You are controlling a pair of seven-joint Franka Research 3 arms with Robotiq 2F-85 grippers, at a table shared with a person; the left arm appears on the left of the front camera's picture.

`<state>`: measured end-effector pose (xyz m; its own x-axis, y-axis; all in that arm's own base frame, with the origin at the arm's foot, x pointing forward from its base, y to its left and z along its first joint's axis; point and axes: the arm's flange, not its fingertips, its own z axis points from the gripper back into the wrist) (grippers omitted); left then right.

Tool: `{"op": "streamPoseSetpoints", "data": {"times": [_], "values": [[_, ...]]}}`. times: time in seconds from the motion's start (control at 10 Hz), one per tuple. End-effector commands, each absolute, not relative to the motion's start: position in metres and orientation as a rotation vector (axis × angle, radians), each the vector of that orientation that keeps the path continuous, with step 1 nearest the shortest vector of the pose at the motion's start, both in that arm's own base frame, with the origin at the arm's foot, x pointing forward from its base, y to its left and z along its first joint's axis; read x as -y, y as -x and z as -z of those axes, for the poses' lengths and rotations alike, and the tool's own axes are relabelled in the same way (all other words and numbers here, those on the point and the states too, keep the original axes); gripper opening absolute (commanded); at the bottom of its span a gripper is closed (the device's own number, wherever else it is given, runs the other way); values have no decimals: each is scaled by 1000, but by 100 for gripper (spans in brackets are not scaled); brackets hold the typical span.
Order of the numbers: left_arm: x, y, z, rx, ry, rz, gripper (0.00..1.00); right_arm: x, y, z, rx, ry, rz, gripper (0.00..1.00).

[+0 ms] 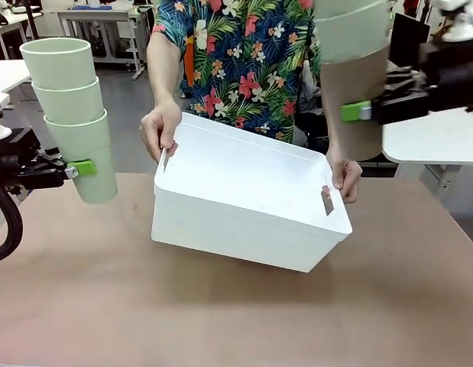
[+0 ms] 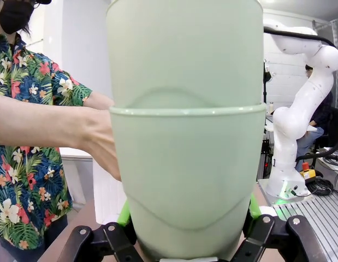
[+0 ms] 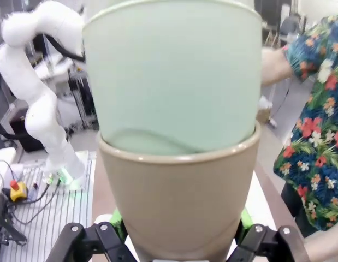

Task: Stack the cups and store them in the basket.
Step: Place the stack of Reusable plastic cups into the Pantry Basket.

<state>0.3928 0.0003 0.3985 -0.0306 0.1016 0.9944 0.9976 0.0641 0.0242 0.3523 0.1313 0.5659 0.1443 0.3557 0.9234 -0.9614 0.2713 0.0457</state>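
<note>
Front view, nearest: bare brown worktop (image 1: 221,321). Above mid-worktop is the white basket (image 1: 244,229), tilted, mouth turned toward the robot's side. Its lower edge is above the worktop.

Left of the basket, apart from it and above the worktop: mint stack (image 1: 72,107), three cups nested, near upright. The left hand (image 1: 95,170) pinches the bottom cup low on its wall. One green pad (image 1: 83,167) faces the camera.

Left wrist view adds the second pad. The left hand (image 2: 189,218) has a pad (image 2: 125,213) pressed on each side of the mint stack (image 2: 185,164). Two of the stack's cups show here, the lower one's rim crossing mid-frame.

Above the basket's right end: tan cup (image 1: 354,115), upright, with mint cups (image 1: 351,30) nested in it and running off the top edge. The right hand (image 1: 357,108) pinches the tan cup, one pad showing.

Right wrist view: the right hand (image 3: 181,221) has pads on both sides of the tan cup (image 3: 179,196). One mint cup (image 3: 171,76) is seated in it.

Beyond the basket: a person (image 1: 244,61) in a floral shirt. The person's hands (image 1: 158,130) grip the basket's two short ends, thumbs over the rim by the slot handles. In the left wrist view the person's forearm (image 2: 48,125) passes behind the mint stack.
</note>
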Motion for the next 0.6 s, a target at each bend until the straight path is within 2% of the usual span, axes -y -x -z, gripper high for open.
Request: {"op": "streamPoseSetpoints", "data": {"times": [0.0,0.5], "values": [[1,-391,-403,1347,1221,1140,86,-172,-365,-569,857,-706,-1119,86],[1,-391,-403,1347,1221,1140,86,-242,-380,-525,710,-508,-1189,86]]}}
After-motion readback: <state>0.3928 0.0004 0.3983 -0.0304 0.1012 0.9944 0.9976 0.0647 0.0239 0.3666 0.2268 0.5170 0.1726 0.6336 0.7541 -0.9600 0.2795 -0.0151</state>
